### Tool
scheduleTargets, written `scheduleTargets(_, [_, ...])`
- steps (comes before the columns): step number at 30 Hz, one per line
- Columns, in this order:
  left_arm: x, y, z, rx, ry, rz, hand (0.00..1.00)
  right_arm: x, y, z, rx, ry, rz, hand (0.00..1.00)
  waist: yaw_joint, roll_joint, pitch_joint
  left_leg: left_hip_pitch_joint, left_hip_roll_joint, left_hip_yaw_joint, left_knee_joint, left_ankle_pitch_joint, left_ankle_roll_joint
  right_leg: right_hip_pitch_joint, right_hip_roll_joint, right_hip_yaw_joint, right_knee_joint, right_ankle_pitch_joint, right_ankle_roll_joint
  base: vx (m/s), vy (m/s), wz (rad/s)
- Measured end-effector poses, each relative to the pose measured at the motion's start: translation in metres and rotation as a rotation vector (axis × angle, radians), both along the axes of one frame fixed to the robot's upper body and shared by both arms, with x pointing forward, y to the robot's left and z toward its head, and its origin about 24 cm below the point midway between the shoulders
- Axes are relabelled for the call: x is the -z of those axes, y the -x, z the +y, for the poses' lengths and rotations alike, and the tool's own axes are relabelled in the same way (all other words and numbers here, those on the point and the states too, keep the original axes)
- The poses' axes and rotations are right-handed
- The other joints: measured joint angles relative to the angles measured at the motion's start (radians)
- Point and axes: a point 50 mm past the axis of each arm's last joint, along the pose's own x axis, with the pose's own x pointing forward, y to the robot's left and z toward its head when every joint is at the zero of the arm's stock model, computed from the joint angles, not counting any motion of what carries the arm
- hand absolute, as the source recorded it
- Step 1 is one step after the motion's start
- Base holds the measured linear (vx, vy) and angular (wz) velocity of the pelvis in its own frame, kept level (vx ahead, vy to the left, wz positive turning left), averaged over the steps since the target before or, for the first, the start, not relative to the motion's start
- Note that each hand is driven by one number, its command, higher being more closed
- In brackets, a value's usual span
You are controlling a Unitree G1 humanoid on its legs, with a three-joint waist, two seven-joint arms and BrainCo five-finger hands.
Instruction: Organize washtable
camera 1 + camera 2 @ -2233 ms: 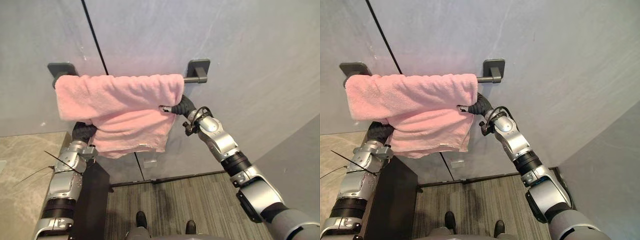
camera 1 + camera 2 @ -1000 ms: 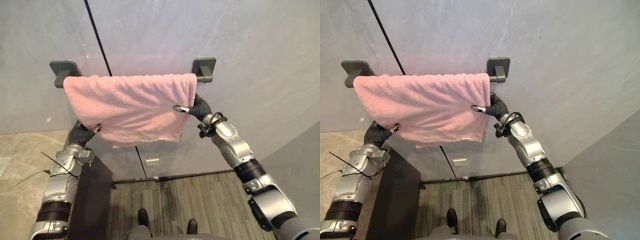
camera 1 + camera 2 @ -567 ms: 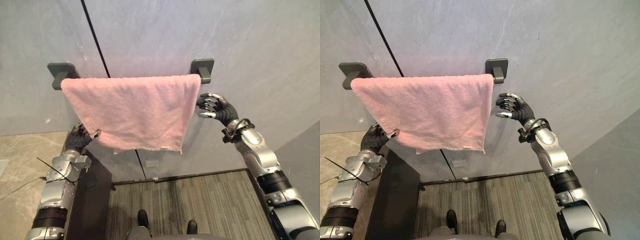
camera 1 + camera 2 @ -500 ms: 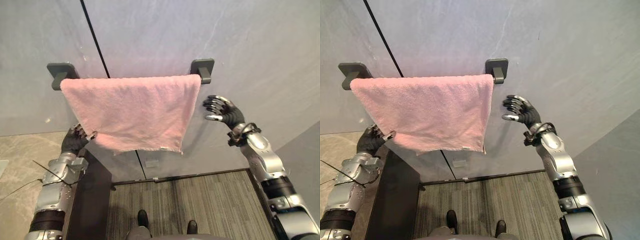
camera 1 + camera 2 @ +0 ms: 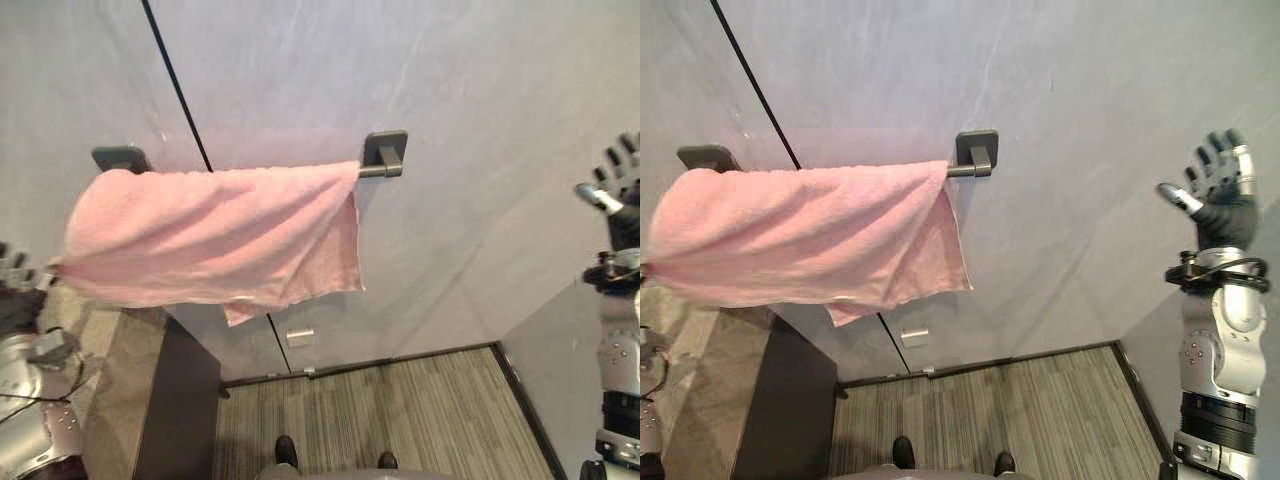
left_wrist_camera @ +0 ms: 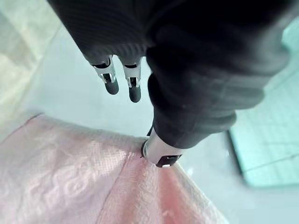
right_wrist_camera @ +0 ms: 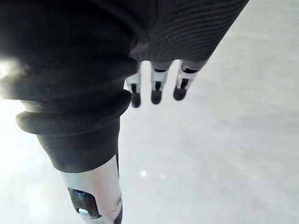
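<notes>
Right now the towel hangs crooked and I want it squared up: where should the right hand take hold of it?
Probably the loose right edge of the towel, near its bottom corner below the bracket, approached from the right. That edge hangs free and fairly flat, while the rest is bunched and drawn leftward. The open right hand is on that side.

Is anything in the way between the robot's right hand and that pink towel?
Nothing visible does. The open right hand is raised off to the side of the pink towel on its rail, with only bare wall between.
</notes>
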Motion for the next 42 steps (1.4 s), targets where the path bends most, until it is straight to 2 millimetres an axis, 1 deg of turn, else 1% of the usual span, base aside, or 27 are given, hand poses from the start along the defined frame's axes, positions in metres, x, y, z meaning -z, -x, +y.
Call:
scheduleTargets(1, [-0.005,0.003,0.001,-0.019,-0.013,-0.021,0.0,-0.002,0.001,-0.001,0.007,0.002,-0.018,0.0,0.001,0.003,-0.007,0.0,0.0,0.0,0.0,0.0,0.0,0.0,0.0,-0.001,0.0,0.0,0.0,0.01,-0.01,0.07])
scheduleTargets(3, [-0.023,0.011,0.002,-0.062,-0.078,-0.099,0.0,-0.007,0.005,-0.005,0.035,-0.005,-0.061,0.0,0.002,0.014,-0.023,0.0,-0.001,-0.006,0.0,0.0,0.0,0.004,-0.001,-0.007,0.0,-0.001,0.0,0.01,-0.009,0.08])
scheduleTargets(5, [-0.034,0.013,-0.002,-0.06,-0.126,-0.133,0.0,-0.01,0.006,-0.004,0.031,-0.004,-0.079,0.0,0.002,0.022,-0.031,0.0,-0.005,-0.016,0.0,0.0,0.0,0.01,-0.004,-0.017,0.0,-0.003,0.002,0.0,0.003,0.15])
scheduleTargets(7, [-0.042,0.011,-0.008,-0.026,-0.166,-0.156,0.0,-0.016,0.008,0.001,0.014,0.015,-0.105,0.0,0.002,0.029,-0.035,0.003,-0.011,-0.026,0.0,0.0,0.0,0.019,-0.009,-0.028,0.0,-0.005,0.006,0.0,0.013,0.17])
scheduleTargets(11, [-0.04,-0.001,-0.02,0.082,-0.192,-0.137,0.0,-0.025,0.008,0.012,-0.031,0.06,-0.137,0.0,0.003,0.029,-0.04,0.008,-0.016,-0.049,0.0,0.0,0.0,0.035,-0.017,-0.047,0.0,-0.01,0.012,0.0,0.009,0.16])
scheduleTargets(13, [-0.037,-0.01,-0.028,0.161,-0.198,-0.114,0.0,-0.028,0.003,0.019,-0.056,0.072,-0.145,0.0,0.004,0.024,-0.043,0.008,-0.026,-0.054,0.0,0.0,0.0,0.04,-0.022,-0.056,0.002,-0.011,0.014,0.0,0.028,0.09])
scheduleTargets(18, [-0.032,-0.027,-0.049,0.344,-0.225,-0.064,0.0,-0.026,-0.005,0.031,-0.118,0.104,-0.124,0.0,0.005,0.023,-0.043,0.008,-0.034,-0.06,0.0,0.0,0.0,0.041,-0.035,-0.065,0.015,-0.018,0.023,0.01,0.017,0.08])
scheduleTargets(21, [-0.036,-0.032,-0.056,0.426,-0.244,-0.061,0.0,-0.024,-0.007,0.036,-0.151,0.116,-0.113,0.0,0.003,0.023,-0.042,0.013,-0.043,-0.068,0.0,-0.001,0.002,0.045,-0.039,-0.068,0.021,-0.022,0.028,0.01,0.02,0.04])
scheduleTargets(23, [-0.043,-0.032,-0.063,0.497,-0.241,-0.108,0.0,-0.02,-0.01,0.037,-0.18,0.087,-0.104,0.0,0.002,0.024,-0.041,0.028,-0.045,-0.075,0.0,-0.004,0.007,0.056,-0.046,-0.072,0.034,-0.034,0.032,0.01,0.009,0.06])
scheduleTargets(25, [-0.048,-0.033,-0.068,0.548,-0.242,-0.14,0.0,-0.017,-0.013,0.043,-0.229,0.073,-0.097,0.0,0.003,0.024,-0.041,0.031,-0.046,-0.075,0.0,-0.006,0.009,0.058,-0.047,-0.071,0.036,-0.036,0.033,0.0,0.0,0.0])
scheduleTargets(26, [-0.053,-0.036,-0.074,0.611,-0.254,-0.153,0.0,-0.011,-0.019,0.057,-0.312,0.082,-0.073,0.0,0.002,0.024,-0.039,0.031,-0.045,-0.074,0.0,-0.006,0.009,0.057,-0.047,-0.07,0.036,-0.036,0.033,0.0,0.0,0.0])
scheduleTargets(27, [-0.055,-0.037,-0.077,0.636,-0.26,-0.152,0.0,-0.008,-0.021,0.064,-0.346,0.09,-0.057,0.0,0.001,0.024,-0.039,0.032,-0.044,-0.074,0.0,-0.006,0.009,0.057,-0.047,-0.07,0.036,-0.036,0.033,0.0,0.0,0.0])
scheduleTargets(28, [-0.055,-0.04,-0.081,0.677,-0.265,-0.147,0.0,-0.002,-0.026,0.078,-0.418,0.111,-0.026,0.0,0.001,0.024,-0.039,0.033,-0.044,-0.074,0.0,-0.006,0.009,0.057,-0.046,-0.069,0.037,-0.036,0.033,0.0,0.0,0.0])
scheduleTargets(30, [-0.054,-0.046,-0.092,0.767,-0.279,-0.133,0.0,0.01,-0.035,0.116,-0.613,0.166,0.042,0.0,0.004,0.026,-0.035,0.033,-0.044,-0.074,0.0,-0.006,0.01,0.057,-0.046,-0.069,0.039,-0.036,0.033,0.0,0.0,0.0])
scheduleTargets(31, [-0.053,-0.047,-0.094,0.784,-0.278,-0.133,0.0,0.012,-0.036,0.126,-0.662,0.181,0.054,0.0,0.005,0.026,-0.032,0.033,-0.044,-0.074,0.0,-0.006,0.01,0.057,-0.046,-0.069,0.039,-0.036,0.033,0.0,0.0,0.0])
scheduleTargets(32, [-0.052,-0.049,-0.099,0.829,-0.265,-0.141,0.0,0.015,-0.039,0.144,-0.753,0.209,0.071,0.0,0.006,0.024,-0.026,0.033,-0.044,-0.074,0.0,-0.006,0.01,0.056,-0.047,-0.069,0.041,-0.036,0.033,0.0,0.0,0.0])
scheduleTargets(34, [-0.049,-0.052,-0.108,0.901,-0.235,-0.147,0.0,0.014,-0.04,0.17,-0.877,0.252,0.062,0.0,0.01,0.019,-0.018,0.032,-0.044,-0.074,0.0,-0.006,0.009,0.056,-0.047,-0.07,0.044,-0.036,0.033,0.0,0.0,0.0])
scheduleTargets(35, [-0.048,-0.053,-0.11,0.917,-0.23,-0.146,0.0,0.013,-0.04,0.176,-0.906,0.261,0.056,0.0,0.011,0.017,-0.017,0.032,-0.044,-0.074,0.0,-0.006,0.009,0.056,-0.047,-0.07,0.045,-0.037,0.033,0.0,0.0,0.0])
scheduleTargets(38, [-0.04,-0.059,-0.124,1.006,-0.203,-0.13,0.0,0.008,-0.039,0.21,-1.05,0.297,0.022,0.0,0.018,0.011,-0.012,0.031,-0.045,-0.074,0.0,-0.006,0.009,0.056,-0.047,-0.072,0.048,-0.041,0.033,0.01,-0.002,0.02])
scheduleTargets(40, [-0.038,-0.063,-0.134,1.059,-0.199,-0.126,0.0,0.007,-0.037,0.222,-1.099,0.308,0.011,0.0,0.027,0.011,-0.009,0.032,-0.044,-0.074,0.0,-0.005,0.009,0.054,-0.047,-0.074,0.055,-0.045,0.031,0.01,-0.003,0.02])
scheduleTargets(42, [-0.037,-0.065,-0.138,1.079,-0.196,-0.125,0.0,0.007,-0.036,0.229,-1.12,0.308,0.006,0.0,0.031,0.012,-0.008,0.033,-0.044,-0.077,0.0,-0.005,0.009,0.054,-0.047,-0.078,0.067,-0.054,0.034,0.01,-0.005,0.08])
